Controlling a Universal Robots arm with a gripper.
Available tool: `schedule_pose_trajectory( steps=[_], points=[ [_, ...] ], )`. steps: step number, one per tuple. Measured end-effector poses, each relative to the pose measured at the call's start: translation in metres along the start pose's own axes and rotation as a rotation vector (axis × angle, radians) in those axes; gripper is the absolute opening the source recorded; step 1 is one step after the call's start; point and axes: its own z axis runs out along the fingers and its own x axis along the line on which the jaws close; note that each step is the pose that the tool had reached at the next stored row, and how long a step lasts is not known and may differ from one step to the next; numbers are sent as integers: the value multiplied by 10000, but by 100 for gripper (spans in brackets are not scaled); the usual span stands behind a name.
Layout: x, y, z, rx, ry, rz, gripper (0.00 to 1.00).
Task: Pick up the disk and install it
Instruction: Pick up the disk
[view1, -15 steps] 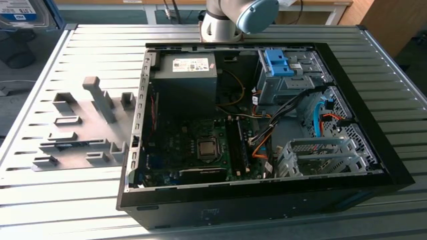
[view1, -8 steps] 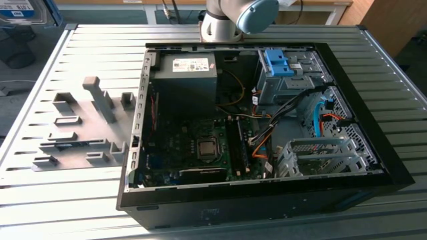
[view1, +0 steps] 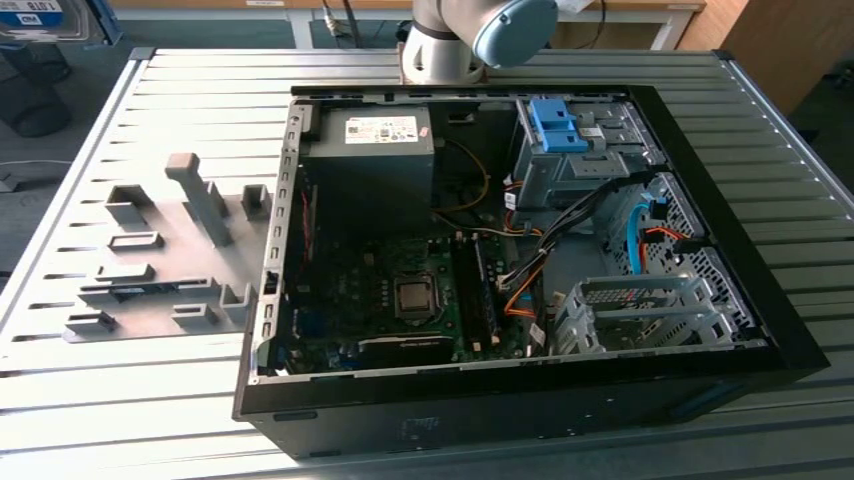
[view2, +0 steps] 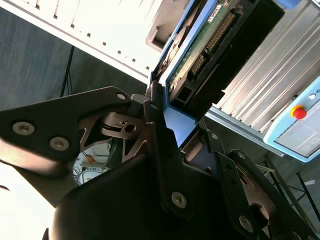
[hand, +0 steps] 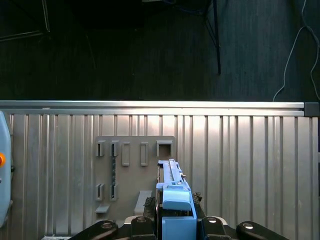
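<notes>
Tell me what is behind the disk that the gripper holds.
Behind the disk, clamped in the gripper, a grey slotted plate lies on the ribbed table. The disk covers part of that plate.

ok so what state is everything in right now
gripper: shut on the disk
disk: held edge-on clear of the table, not yet in the computer case
computer case: lying on its side, side panel off, interior exposed
blue bracket: seated atop the grey drive bay
fixture plate: flat on the table beside the case
</notes>
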Motion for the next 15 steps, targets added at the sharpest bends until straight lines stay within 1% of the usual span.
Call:
schedule_pose_trajectory(
  steps=[9,15],
  points=[
    [0,1,-108,-1,1,0,37],
    [0,1,-117,0,0,0,37]
  ],
)
